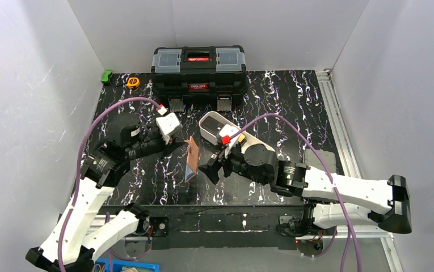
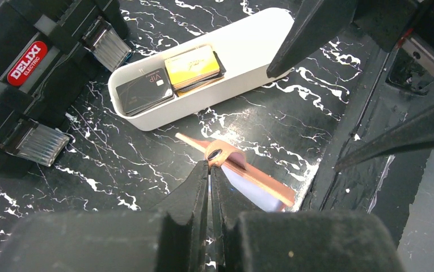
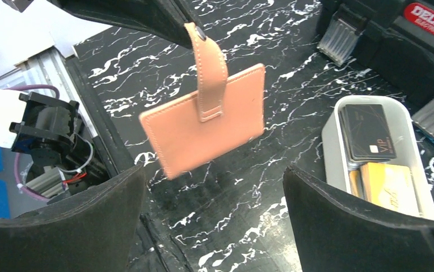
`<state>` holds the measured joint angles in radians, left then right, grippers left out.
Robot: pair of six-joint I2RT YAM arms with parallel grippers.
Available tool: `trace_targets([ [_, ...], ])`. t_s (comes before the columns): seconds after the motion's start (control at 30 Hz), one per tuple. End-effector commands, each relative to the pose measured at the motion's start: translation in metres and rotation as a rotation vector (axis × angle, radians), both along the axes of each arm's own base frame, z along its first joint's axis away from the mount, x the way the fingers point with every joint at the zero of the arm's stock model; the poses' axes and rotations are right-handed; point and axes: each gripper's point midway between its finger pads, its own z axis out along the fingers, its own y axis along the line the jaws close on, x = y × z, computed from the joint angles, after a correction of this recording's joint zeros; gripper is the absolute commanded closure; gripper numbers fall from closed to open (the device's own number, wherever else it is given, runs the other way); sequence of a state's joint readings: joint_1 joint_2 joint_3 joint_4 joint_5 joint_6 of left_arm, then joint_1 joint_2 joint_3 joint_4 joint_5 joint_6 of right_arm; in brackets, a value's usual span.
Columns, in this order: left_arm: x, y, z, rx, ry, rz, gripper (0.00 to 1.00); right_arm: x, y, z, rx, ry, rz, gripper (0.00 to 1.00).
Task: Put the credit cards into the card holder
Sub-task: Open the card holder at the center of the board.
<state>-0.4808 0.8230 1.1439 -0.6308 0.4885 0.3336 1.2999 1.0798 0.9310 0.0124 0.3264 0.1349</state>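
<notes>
left end effector (image 2: pixel 209 165) aloft, pinching card holder (image 3: pixel 209 127)

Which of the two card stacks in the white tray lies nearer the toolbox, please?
The black stack marked VIP, at the end of the tray nearest the toolbox; the yellow-orange stack sits right beside it, nearer the tray's middle.

Bright, even white light falls from overhead, leaving only soft, faint shadows on the glossy bench (image 1: pixel 294 96). The toolbox latches (image 2: pixel 109 48) gleam at upper left of the left wrist view. The left hand (image 2: pixel 210 169) and right hand (image 3: pixel 213 173) appear as dark, soft-focus masses along the wrist views' lower edges, while the frame centres are sharp.
</notes>
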Motion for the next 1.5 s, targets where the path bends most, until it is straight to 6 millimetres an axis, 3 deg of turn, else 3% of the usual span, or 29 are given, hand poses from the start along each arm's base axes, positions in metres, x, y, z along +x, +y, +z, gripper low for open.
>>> trace_targets([
  [0.0, -0.003, 0.001, 0.014, -0.014, -0.025, -0.007, 1.00, -0.006, 0.018, 0.008, 0.059, 0.034, 0.047, 0.04],
  [0.33, 0.006, 0.024, -0.017, 0.112, 0.106, 0.146, 1.00, -0.005, 0.037, -0.020, -0.024, 0.015, 0.049, 0.02],
  [0.53, 0.003, 0.018, -0.009, 0.055, 0.167, 0.163, 1.00, 0.018, 0.091, -0.022, -0.064, -0.227, -0.080, 0.02],
  [0.57, 0.002, 0.017, -0.006, 0.044, 0.172, 0.159, 1.00, 0.030, 0.094, -0.020, -0.059, -0.244, -0.153, 0.08],
  [0.63, -0.003, 0.015, -0.001, 0.024, 0.182, 0.149, 1.00, 0.045, 0.091, -0.010, -0.009, -0.291, -0.251, 0.34],
  [0.7, -0.007, 0.015, 0.003, 0.026, 0.193, 0.142, 1.00, 0.046, 0.082, 0.000, 0.030, -0.288, -0.275, 0.79],
  [0.73, -0.008, 0.017, 0.003, 0.036, 0.188, 0.142, 1.00, 0.036, 0.076, 0.004, 0.062, -0.250, -0.229, 0.99],
  [0.77, -0.007, 0.018, 0.002, 0.043, 0.185, 0.143, 0.98, 0.029, 0.073, -0.002, 0.050, -0.225, -0.189, 0.99],
  [0.93, -0.003, 0.024, -0.007, 0.086, 0.223, 0.193, 0.36, -0.009, 0.061, -0.017, 0.004, -0.066, 0.106, 0.99],
  [1.0, -0.001, 0.027, -0.015, 0.120, 0.249, 0.205, 0.20, -0.016, 0.053, -0.025, -0.007, 0.001, 0.190, 0.99],
  [1.1, -0.006, 0.025, -0.022, 0.125, 0.269, 0.177, 0.14, -0.023, 0.044, -0.032, -0.002, 0.063, 0.283, 0.99],
  [1.23, -0.030, 0.006, -0.015, 0.013, 0.254, 0.029, 0.05, -0.034, 0.041, -0.032, -0.030, 0.076, 0.383, 0.99],
  [1.37, -0.055, -0.005, -0.010, -0.027, 0.268, -0.126, 0.02, -0.049, 0.044, -0.029, -0.069, 0.084, 0.499, 0.99],
  [1.47, -0.068, -0.005, -0.011, -0.016, 0.250, -0.206, 0.02, -0.057, 0.044, -0.038, -0.102, 0.157, 0.593, 0.99],
])
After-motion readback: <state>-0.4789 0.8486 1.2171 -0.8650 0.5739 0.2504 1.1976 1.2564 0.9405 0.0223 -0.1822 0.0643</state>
